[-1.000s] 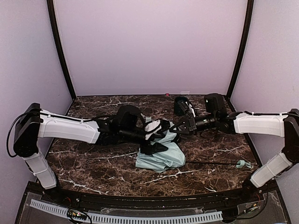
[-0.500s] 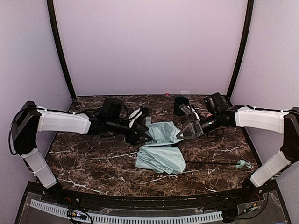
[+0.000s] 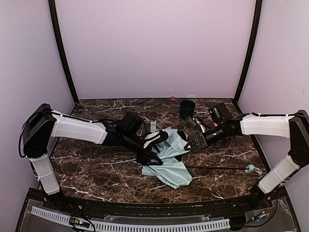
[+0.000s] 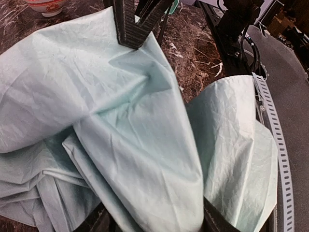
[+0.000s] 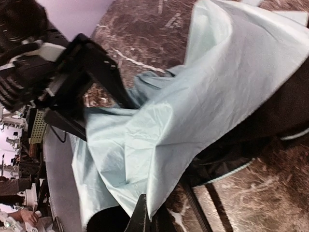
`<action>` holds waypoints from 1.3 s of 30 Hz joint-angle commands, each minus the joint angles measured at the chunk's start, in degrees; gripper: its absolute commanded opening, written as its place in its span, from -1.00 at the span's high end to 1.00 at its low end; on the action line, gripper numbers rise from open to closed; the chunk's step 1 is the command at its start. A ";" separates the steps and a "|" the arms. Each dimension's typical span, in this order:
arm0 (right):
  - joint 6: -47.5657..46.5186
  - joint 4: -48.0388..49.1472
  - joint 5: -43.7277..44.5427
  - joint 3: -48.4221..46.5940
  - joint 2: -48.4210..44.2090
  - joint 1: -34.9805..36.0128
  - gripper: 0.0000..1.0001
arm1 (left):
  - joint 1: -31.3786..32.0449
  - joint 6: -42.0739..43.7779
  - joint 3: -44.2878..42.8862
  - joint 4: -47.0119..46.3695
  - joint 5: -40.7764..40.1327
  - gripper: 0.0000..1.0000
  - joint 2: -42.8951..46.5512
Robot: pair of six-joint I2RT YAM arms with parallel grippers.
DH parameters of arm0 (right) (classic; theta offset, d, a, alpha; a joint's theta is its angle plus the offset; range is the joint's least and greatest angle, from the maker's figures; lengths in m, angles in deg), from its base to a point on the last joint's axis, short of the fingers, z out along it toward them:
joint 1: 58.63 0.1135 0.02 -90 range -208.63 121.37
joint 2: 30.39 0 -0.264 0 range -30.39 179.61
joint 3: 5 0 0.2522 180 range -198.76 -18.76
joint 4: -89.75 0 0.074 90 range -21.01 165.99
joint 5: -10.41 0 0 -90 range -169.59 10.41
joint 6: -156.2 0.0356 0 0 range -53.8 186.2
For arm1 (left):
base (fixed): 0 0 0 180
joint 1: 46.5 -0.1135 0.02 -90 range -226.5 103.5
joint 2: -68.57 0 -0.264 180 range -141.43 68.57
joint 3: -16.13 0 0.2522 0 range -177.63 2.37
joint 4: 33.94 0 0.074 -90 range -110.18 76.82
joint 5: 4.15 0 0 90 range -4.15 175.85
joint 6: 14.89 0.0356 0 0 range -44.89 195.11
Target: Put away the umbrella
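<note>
The umbrella (image 3: 170,162) lies collapsed mid-table, its mint canopy crumpled with the black underside showing. Its thin shaft runs right to the small mint handle (image 3: 249,169). My left gripper (image 3: 155,147) is open at the canopy's left side, and fabric (image 4: 145,145) bulges between its fingers (image 4: 99,223). My right gripper (image 3: 191,144) is at the canopy's right side. Its jaws are shut on the canopy's edge (image 5: 159,203), with the fabric (image 5: 193,111) stretched away from it. The left gripper also shows in the right wrist view (image 5: 91,72).
A dark green cup (image 3: 187,108) stands at the back, right of centre, behind my right arm. The slotted cable rail (image 3: 145,226) runs along the near edge. Purple walls close the sides and back.
My left gripper drew back left, then pushed right again into the canopy. My right gripper moved slightly right and nearer. The canopy has shifted and spread toward the front.
</note>
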 commanded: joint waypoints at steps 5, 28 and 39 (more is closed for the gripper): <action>0.33 -8.07 15.71 0.15 6.03 -2.64 1.00 | -1.20 2.76 0.77 4.42 -0.23 0.05 -2.81; -6.71 -14.48 35.49 -11.24 -5.88 6.31 0.19 | 2.45 18.35 3.70 -3.16 -5.67 -0.52 8.25; -7.50 3.40 22.83 -6.53 3.61 12.97 0.27 | 7.45 18.54 2.98 -3.71 -2.31 -0.40 10.12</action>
